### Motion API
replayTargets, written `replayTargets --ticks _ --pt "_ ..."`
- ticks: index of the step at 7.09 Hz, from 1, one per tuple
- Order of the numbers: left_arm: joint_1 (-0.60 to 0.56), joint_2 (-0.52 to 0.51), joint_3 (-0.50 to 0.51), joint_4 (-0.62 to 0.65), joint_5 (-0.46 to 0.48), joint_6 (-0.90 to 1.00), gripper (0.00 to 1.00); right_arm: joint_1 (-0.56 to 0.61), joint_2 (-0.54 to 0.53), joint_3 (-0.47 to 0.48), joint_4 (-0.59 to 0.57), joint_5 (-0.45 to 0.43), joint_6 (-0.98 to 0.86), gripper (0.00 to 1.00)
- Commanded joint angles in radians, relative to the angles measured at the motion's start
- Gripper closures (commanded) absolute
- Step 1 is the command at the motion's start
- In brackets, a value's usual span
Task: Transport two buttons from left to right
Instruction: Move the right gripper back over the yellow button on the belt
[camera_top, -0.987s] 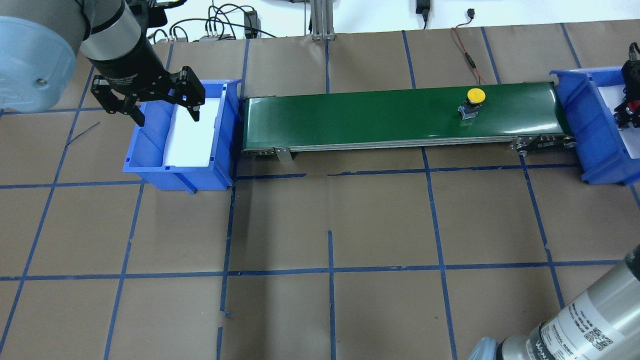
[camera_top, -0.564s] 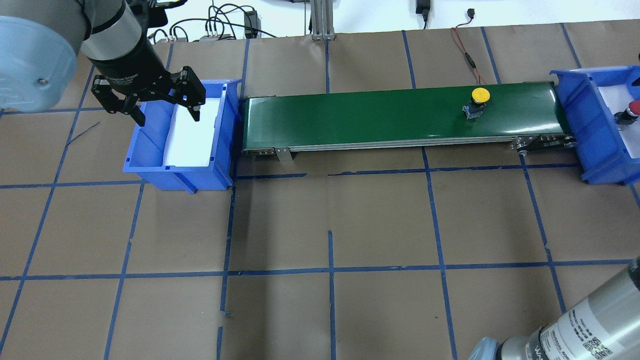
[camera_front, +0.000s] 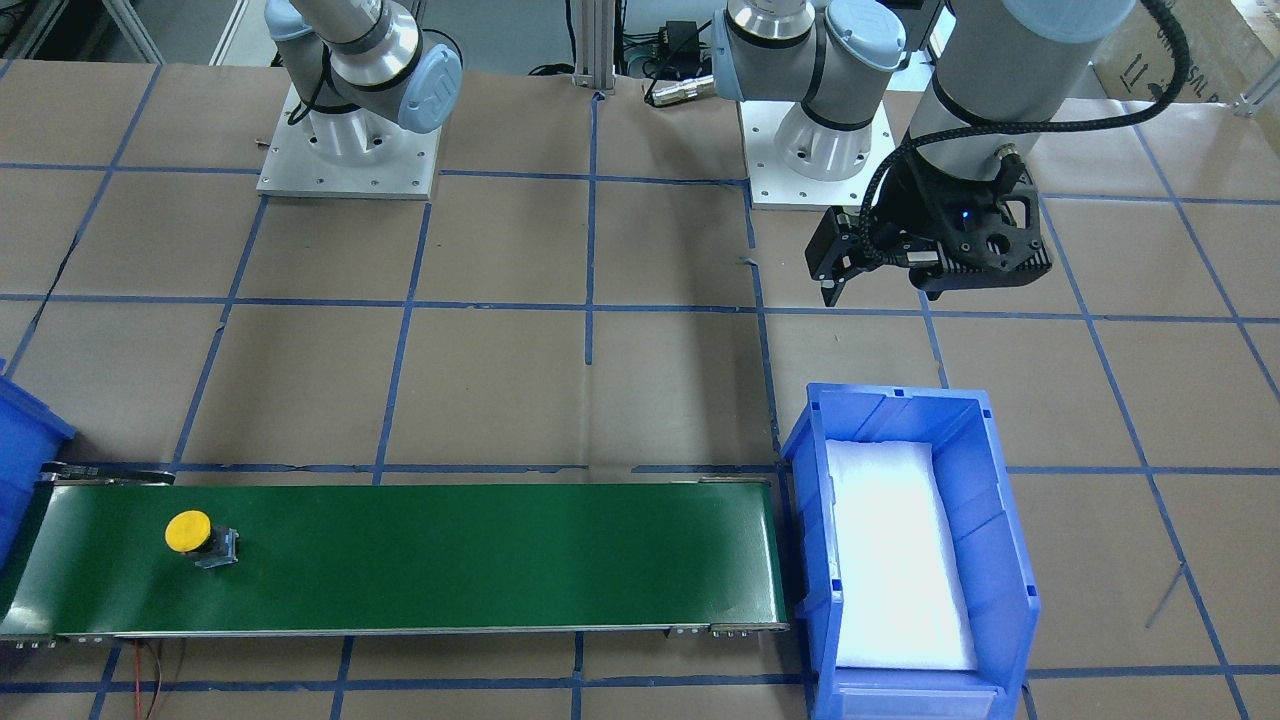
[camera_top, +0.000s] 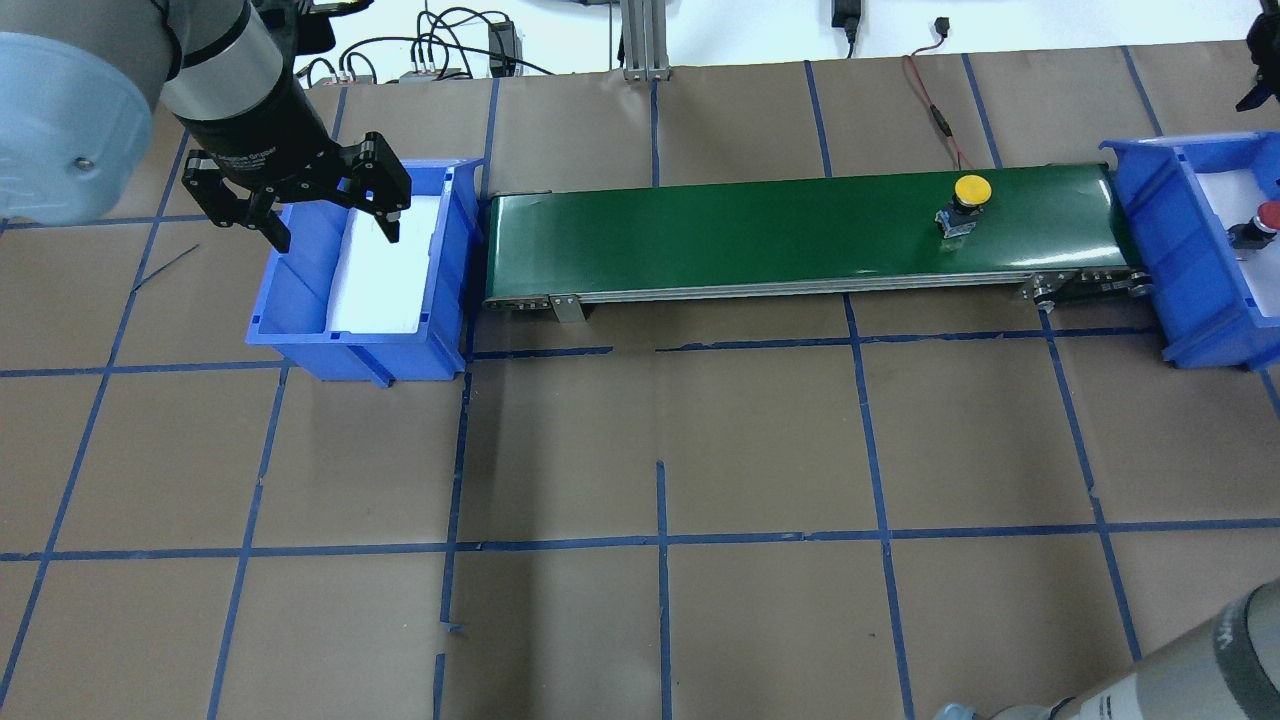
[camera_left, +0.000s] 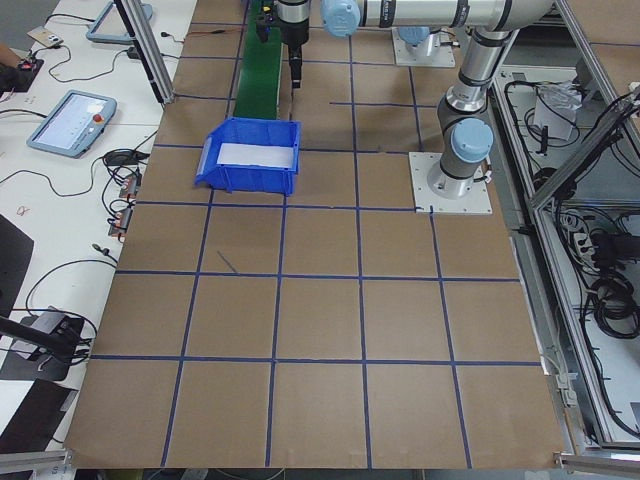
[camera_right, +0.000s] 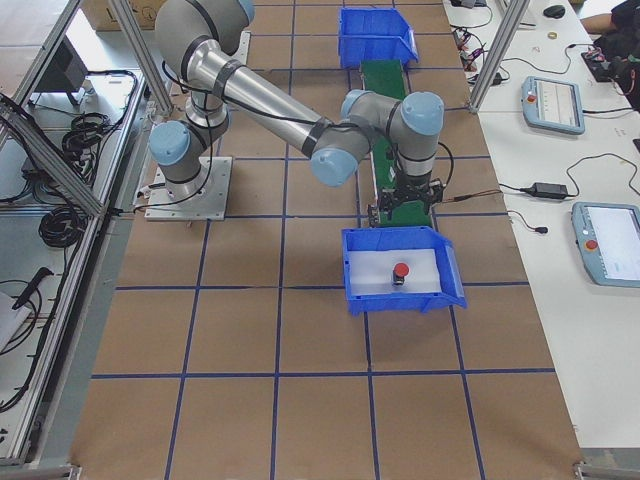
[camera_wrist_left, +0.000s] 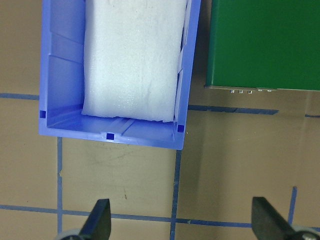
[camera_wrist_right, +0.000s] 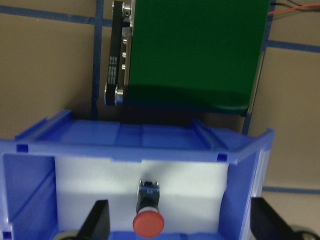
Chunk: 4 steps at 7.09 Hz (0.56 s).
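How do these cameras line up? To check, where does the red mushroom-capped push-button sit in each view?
Front-facing: not in it.
Overhead: red mushroom-capped push-button at the right edge.
Exterior left: not visible.
Exterior right: button at centre.
Left wrist: not in it.
Right wrist: button at bottom centre.
Shared landmark: the blue plastic bin holding it.

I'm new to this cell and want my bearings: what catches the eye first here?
A yellow button sits on the green conveyor belt, near its right end. A red button rests on white foam in the right blue bin. The left gripper hangs open by the left blue bin, which holds only foam.
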<state>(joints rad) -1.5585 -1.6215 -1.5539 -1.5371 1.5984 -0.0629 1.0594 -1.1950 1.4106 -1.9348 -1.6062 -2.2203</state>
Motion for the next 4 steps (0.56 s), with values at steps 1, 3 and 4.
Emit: replayTargets --ticks 1,3,4 --pt "0.000 0.000 0.000 0.000 0.000 0.000 0.00 0.089 0.040 0.051 -0.047 0.008 0.059 0.00" --pt "0.000 0.000 0.000 0.000 0.000 0.000 0.00 0.118 0.121 0.066 -0.105 0.116 0.085 0.00" --pt "0.000 0.000 0.000 0.000 0.000 0.000 0.00 0.161 0.115 0.083 -0.099 0.127 0.205 0.00"
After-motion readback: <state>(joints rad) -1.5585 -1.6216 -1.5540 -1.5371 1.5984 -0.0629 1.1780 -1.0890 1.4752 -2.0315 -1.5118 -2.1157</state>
